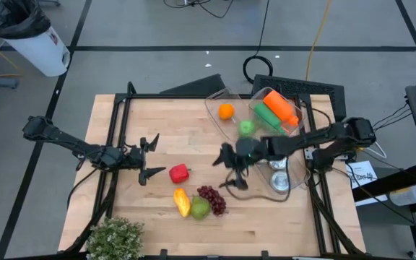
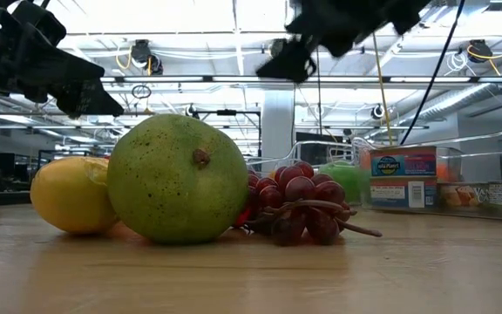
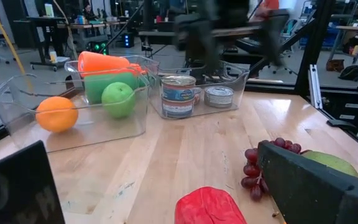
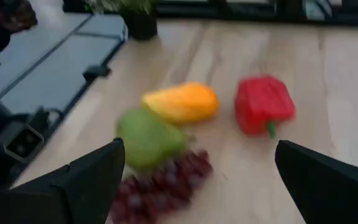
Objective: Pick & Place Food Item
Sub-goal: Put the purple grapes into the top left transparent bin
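A red bell pepper (image 1: 180, 172) lies on the wooden table, with a yellow fruit (image 1: 182, 202), a green fruit (image 1: 200, 209) and a bunch of red grapes (image 1: 211, 198) toward the near edge. My left gripper (image 1: 149, 157) is open, hovering just left of the pepper (image 3: 210, 205), which shows low between its fingers in the left wrist view. My right gripper (image 1: 231, 170) is open, above the table just beyond the grapes. Its wrist view looks down on the grapes (image 4: 160, 190), green fruit (image 4: 148, 138), yellow fruit (image 4: 182, 101) and pepper (image 4: 263, 104).
A clear bin (image 1: 219, 97) at the far right holds an orange (image 1: 226, 110), a green apple (image 1: 246, 128), an orange bottle (image 1: 280, 107) and a green bottle. A second clear bin (image 3: 238, 81) beside it holds cans (image 3: 179, 94). A potted plant (image 1: 114, 237) stands at the near-left corner.
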